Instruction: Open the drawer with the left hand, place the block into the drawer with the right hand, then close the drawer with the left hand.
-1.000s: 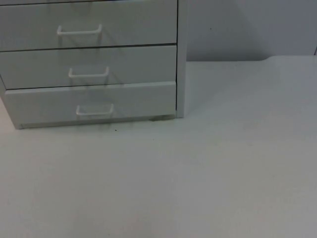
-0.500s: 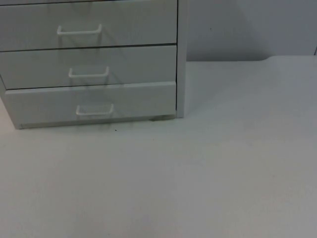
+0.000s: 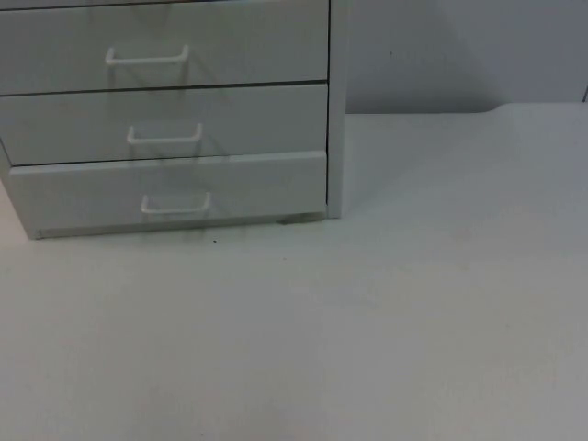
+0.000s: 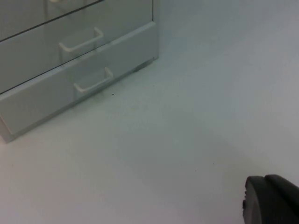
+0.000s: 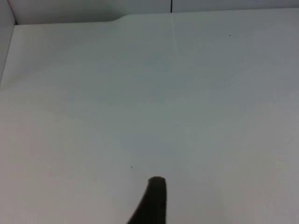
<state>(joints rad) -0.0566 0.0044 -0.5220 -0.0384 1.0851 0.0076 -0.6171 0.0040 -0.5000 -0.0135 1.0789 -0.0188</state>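
Note:
A white drawer cabinet (image 3: pixel 165 119) stands at the back left of the table, with three drawer fronts stacked one above another. Each front has a white bar handle: top (image 3: pixel 147 57), middle (image 3: pixel 164 136), bottom (image 3: pixel 175 204). All three fronts look pushed in. The bottom one shows a narrow ledge along its upper edge. In the left wrist view the cabinet (image 4: pixel 70 60) lies well ahead of my left gripper (image 4: pixel 271 200), which hangs over bare table. My right gripper (image 5: pixel 152 200) is above bare table to the cabinet's right.
The white table top (image 3: pixel 367 322) stretches in front of and to the right of the cabinet. The grey partition wall (image 3: pixel 459 55) closes the back. In the right wrist view the wall's foot (image 5: pixel 140 9) runs along the table's far edge.

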